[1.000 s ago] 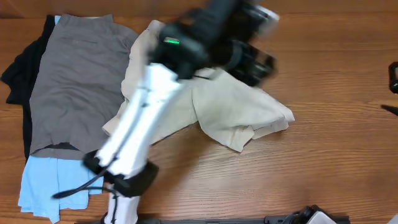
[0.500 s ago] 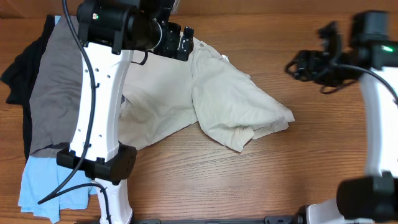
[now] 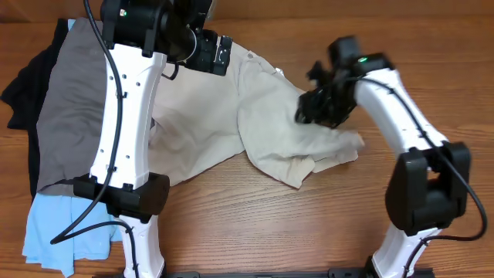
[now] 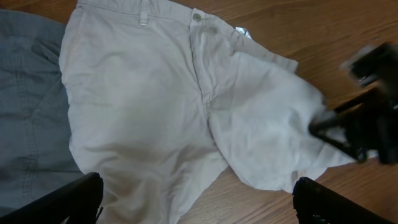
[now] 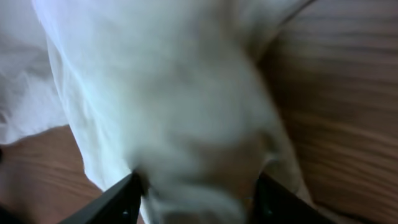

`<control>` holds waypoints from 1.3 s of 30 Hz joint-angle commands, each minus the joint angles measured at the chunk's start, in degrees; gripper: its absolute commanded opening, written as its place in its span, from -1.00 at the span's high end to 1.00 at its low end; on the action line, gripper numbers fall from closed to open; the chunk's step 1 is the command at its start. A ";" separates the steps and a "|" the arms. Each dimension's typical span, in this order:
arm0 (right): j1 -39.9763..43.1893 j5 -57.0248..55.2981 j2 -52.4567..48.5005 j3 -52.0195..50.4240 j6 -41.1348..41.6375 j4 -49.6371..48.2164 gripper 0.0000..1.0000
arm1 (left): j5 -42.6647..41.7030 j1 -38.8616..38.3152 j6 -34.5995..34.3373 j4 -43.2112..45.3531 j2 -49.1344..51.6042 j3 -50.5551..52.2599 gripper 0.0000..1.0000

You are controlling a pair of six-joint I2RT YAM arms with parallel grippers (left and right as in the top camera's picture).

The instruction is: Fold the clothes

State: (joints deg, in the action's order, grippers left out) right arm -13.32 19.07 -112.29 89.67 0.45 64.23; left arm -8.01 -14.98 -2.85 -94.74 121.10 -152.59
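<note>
Near the left edge of the wooden counter (image 3: 324, 224), a light-blue garment (image 3: 50, 228) peeks from under grey shorts (image 3: 93, 100), with a black garment (image 3: 23, 93) beside them at the far left. Mid-counter, the cream shorts (image 3: 208, 123) lie spread front-up, waistband (image 4: 137, 7) to the far side, the right-hand leg rumpled. The right tool (image 5: 198, 186) sits on that leg, fingers (image 5: 118, 202) part-spread astride a bunch of cloth; whether it grips cannot be told. Farther back, the left tool (image 4: 196, 183) hangs above the shorts near the waistband, jaws spread wide, holding nothing.
</note>
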 commanded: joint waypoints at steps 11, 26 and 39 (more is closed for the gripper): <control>-18.51 4.90 3.48 -3.80 13.31 -3.56 -0.27 | 0.98 1.97 0.02 -0.24 0.50 0.28 -1.00; 5.99 -3.65 5.14 1.77 17.11 -13.84 -0.39 | 0.94 2.12 0.02 -0.85 0.50 0.33 -1.00; 5.88 -0.90 -10.01 1.40 24.37 -18.99 -0.31 | 0.98 2.12 0.02 -0.55 0.76 2.67 -1.00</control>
State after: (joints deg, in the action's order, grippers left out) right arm -7.27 16.43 -121.95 91.05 22.74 45.89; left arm -7.62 -13.34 -2.85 -95.55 121.12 -150.28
